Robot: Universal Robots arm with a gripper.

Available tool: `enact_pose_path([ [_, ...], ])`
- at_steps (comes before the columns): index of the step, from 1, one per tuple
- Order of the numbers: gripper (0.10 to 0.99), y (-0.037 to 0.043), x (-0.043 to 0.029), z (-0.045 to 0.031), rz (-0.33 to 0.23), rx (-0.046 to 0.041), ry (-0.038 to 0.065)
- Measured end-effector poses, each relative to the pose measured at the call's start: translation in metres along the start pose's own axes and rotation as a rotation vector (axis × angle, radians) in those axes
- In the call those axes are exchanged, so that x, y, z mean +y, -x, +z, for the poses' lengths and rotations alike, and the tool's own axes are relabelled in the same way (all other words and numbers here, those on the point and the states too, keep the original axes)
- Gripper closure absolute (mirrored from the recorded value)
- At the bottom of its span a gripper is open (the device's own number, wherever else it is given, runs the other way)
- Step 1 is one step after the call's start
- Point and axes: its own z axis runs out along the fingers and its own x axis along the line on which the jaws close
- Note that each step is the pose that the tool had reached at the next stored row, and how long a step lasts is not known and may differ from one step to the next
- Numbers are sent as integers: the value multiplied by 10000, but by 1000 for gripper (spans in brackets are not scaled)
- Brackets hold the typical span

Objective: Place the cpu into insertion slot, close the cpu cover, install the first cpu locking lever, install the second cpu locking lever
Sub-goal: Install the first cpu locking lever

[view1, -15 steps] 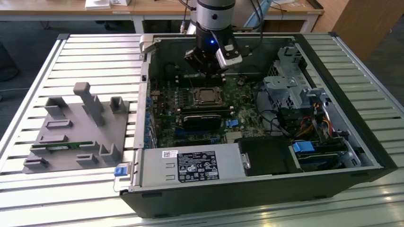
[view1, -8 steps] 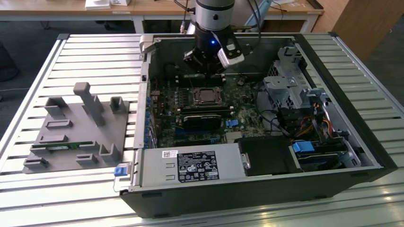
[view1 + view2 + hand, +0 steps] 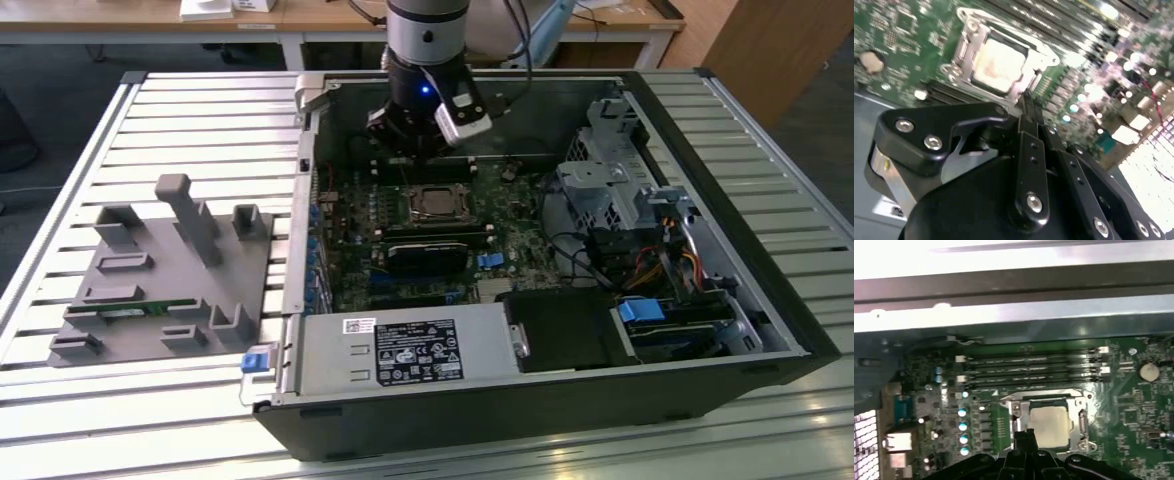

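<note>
The black fingers (image 3: 1030,125) are pinched together on nothing, their tip just beside the thin silver metal cpu cover (image 3: 1043,54). That cover lies down over the silvery-grey square cpu (image 3: 999,65), seated in the silver-rimmed insertion slot (image 3: 957,50).

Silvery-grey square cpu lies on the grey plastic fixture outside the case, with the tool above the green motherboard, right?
No: the first wrist view shows the silvery-grey square cpu seated in the silver-rimmed insertion slot, not on the grey plastic fixture. The tool is above the green motherboard.

Silvery cpu (image 3: 999,65) flat in insertion slot (image 3: 412,204); cpu cover (image 3: 1080,415) closed.
</note>
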Motion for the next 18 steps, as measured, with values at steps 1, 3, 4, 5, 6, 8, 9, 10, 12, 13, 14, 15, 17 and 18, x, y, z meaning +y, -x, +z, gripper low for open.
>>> enact_pose_path([
  [1, 980, -29, -3, 0, 0, -8, 1],
  [3, 980, -74, -7, 0, -1, -42, 4],
  [4, 980, -94, -9, -1, -2, -57, 4],
  [5, 980, -115, -10, -1, -3, -74, 7],
  [6, 980, -140, -13, -1, -3, -92, 8],
  [8, 980, -194, -18, -1, -5, -120, 11],
  [9, 980, -222, -20, -1, -5, -129, 12],
  [10, 980, -249, -22, -1, -5, -135, 13],
  [12, 980, -296, -27, -1, -5, -145, 14],
  [13, 980, -311, -28, -1, -7, -147, 14],
  [14, 980, -323, -28, -1, -10, -147, 13],
  [15, 980, -333, -25, 0, -16, -148, 13],
  [17, 980, -348, -11, 0, -28, -147, 13],
  [18, 980, -354, -1, 1, -33, -147, 14],
])
